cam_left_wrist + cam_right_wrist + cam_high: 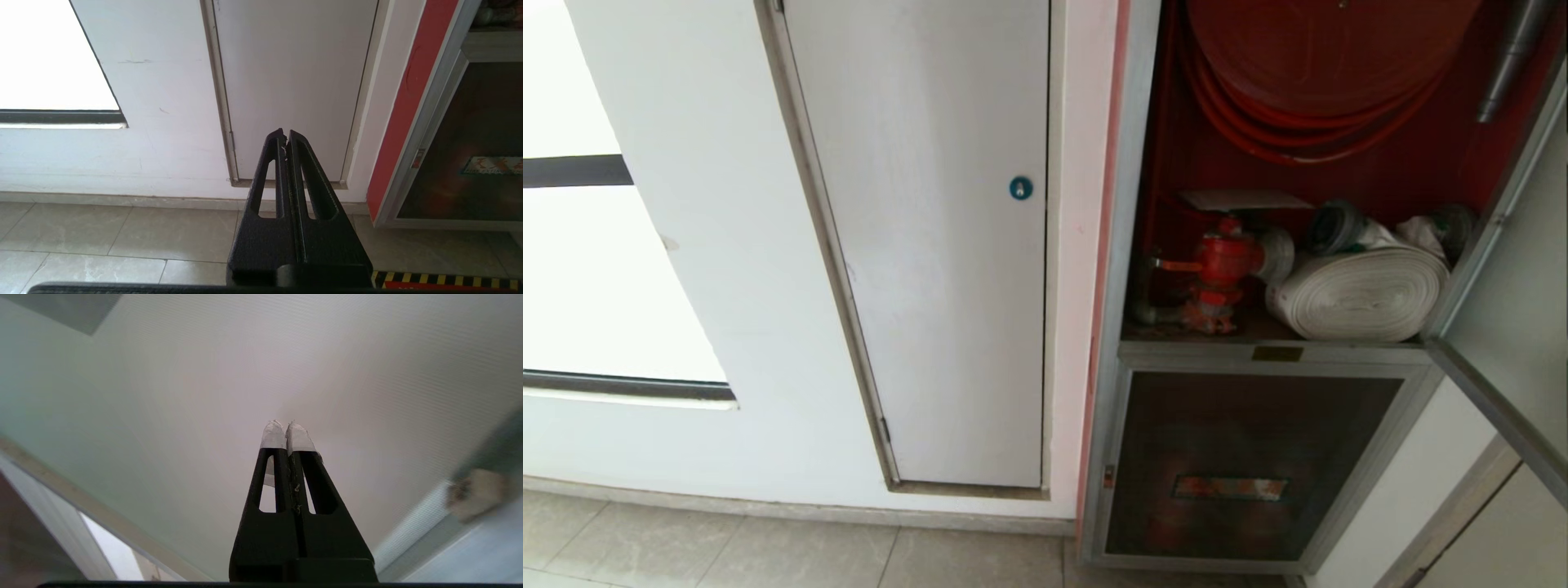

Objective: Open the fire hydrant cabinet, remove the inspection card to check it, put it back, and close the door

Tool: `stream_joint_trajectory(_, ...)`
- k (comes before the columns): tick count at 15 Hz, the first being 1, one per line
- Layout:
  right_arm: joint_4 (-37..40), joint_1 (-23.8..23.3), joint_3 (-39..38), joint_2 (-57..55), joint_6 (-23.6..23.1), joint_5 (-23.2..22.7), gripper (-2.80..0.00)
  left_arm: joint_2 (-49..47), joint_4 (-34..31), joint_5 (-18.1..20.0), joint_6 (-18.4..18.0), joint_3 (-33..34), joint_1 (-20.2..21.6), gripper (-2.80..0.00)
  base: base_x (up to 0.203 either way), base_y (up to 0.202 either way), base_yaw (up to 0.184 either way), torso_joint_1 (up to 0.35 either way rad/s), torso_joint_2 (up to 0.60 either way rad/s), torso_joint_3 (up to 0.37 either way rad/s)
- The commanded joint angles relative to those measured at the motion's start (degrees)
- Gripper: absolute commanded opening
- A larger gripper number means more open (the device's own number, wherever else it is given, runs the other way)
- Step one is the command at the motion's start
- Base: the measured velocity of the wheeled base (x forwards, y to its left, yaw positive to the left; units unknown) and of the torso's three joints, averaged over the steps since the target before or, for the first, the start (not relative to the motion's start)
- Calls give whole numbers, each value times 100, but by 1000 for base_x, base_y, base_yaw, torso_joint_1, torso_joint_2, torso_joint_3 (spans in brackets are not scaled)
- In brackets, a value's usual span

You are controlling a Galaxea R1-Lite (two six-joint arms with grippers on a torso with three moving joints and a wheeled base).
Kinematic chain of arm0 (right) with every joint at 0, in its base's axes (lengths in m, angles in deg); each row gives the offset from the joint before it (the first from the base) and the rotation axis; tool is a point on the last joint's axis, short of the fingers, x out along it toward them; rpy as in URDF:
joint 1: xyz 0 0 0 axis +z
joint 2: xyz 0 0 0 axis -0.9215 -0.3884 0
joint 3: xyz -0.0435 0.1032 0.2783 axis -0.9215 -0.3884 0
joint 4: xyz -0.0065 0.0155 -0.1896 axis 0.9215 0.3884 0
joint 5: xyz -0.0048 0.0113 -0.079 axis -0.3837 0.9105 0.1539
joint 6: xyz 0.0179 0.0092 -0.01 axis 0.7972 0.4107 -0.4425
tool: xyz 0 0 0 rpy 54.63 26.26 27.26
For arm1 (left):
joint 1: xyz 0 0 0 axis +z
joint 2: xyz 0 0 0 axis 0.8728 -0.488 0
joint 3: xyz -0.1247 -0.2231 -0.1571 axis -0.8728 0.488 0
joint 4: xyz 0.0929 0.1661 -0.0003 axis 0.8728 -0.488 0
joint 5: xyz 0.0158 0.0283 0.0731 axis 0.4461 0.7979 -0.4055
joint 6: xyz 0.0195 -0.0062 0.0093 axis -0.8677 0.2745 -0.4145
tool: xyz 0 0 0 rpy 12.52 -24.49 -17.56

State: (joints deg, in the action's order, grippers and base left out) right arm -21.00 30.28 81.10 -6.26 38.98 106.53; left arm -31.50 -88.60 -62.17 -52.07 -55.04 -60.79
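Observation:
The fire hydrant cabinet (1123, 245) stands open, red inside, with the hose reel (1307, 65), the red valve (1221, 261) and a white rolled hose (1364, 294). A thin whitish inspection card (1241, 200) lies flat above the valve. The door (1515, 327) is swung out at the right edge, its silver frame toward me. My right gripper (284, 424) is shut and holds nothing. Its white-taped tips point at a pale flat panel (245, 375) close in front, and it is outside the head view. My left gripper (285, 134) is shut and empty, parked low before the white wall.
A plain white panel with a blue round lock (1020, 188) is left of the cabinet. A smaller dark panel with a reddish label (1229, 487) sits below the open compartment. Grey floor tiles (122, 228) run along the wall, and a bright window (588, 269) is far left.

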Motion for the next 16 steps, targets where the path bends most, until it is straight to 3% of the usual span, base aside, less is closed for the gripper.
stream_joint_trajectory(1,-64,-104,91,-303,-5,3,-280,1,3,2,-1,35,0,-280,0,0,0,0,0,0)
stream_joint_trajectory(6,-430,-143,139,-651,-5,2,-280,1,3,2,-1,35,-8,-280,0,0,0,0,0,0)
stream_joint_trajectory(8,-436,80,109,-715,11,-86,-280,1,3,2,-1,35,-7,-280,0,0,0,0,0,0)
stream_joint_trajectory(12,-433,1093,144,-1267,311,-496,-280,1,3,2,-1,35,0,-280,0,0,0,0,0,0)
stream_joint_trajectory(16,-430,2380,196,-1603,366,-555,-280,1,3,2,-1,35,-9,-280,0,0,0,0,0,0)
